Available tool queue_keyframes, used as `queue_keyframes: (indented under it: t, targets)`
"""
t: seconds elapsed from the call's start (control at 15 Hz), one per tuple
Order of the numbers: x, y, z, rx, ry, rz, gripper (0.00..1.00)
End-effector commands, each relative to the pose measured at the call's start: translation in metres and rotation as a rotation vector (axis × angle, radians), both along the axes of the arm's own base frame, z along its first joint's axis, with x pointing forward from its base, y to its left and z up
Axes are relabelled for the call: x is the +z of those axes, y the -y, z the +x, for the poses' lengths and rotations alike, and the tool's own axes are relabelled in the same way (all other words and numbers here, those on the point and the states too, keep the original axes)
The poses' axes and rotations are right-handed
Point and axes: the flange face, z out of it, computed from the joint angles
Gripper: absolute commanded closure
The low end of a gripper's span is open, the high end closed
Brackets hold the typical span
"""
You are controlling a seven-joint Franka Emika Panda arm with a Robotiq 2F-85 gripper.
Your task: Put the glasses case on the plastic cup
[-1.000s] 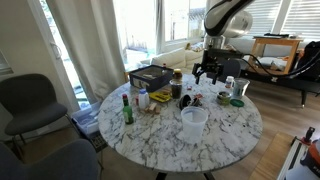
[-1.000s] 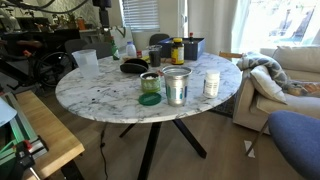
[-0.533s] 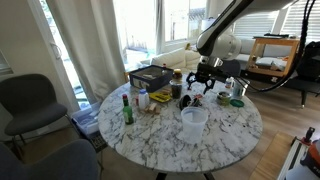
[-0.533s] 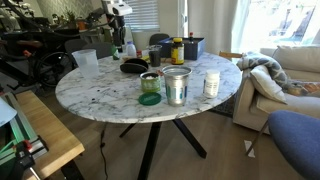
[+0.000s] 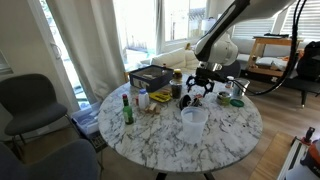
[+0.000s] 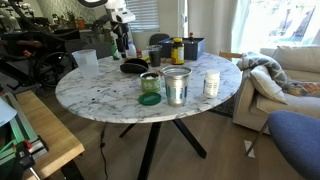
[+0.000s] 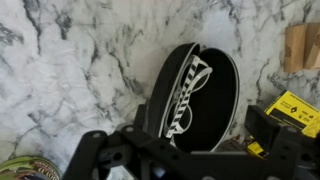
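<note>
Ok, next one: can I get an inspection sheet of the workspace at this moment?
Surface: round marble table, crowded.
Job's things: black glasses case lying flat on the table; plastic cup upright, apart from it.
Clutter: green bottle, metal can, dark box.
Grippers: gripper open, above the case.
Cables: dark cable hanging in a loop past the table.
Surroundings: grey chair, sofa.
</note>
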Motion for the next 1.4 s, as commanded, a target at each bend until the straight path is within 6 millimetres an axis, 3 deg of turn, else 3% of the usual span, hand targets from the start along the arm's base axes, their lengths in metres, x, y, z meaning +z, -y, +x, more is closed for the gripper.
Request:
queue_keyframes:
  t: [0.0, 0.27, 0.33, 0.47, 0.87, 1.07, 1.33]
  targets:
    - [-0.029, 0.007, 0.004, -0.03, -0.019, 0.034, 0.0]
    - [-0.05, 0.011, 0.014, -0.055, 0.006, 0.112, 0.01]
    - [-0.056, 0.013, 0.018, -0.062, 0.014, 0.122, 0.26]
    - [-0.066, 0.016, 0.022, -0.068, 0.016, 0.138, 0.32]
    - [-0.086, 0.023, 0.032, -0.071, 0.004, 0.137, 0.78]
    - [-0.065, 0.02, 0.022, -0.021, 0.008, 0.14, 0.99]
    - [-0.016, 0.027, -0.004, 0.119, 0.091, 0.049, 0.97]
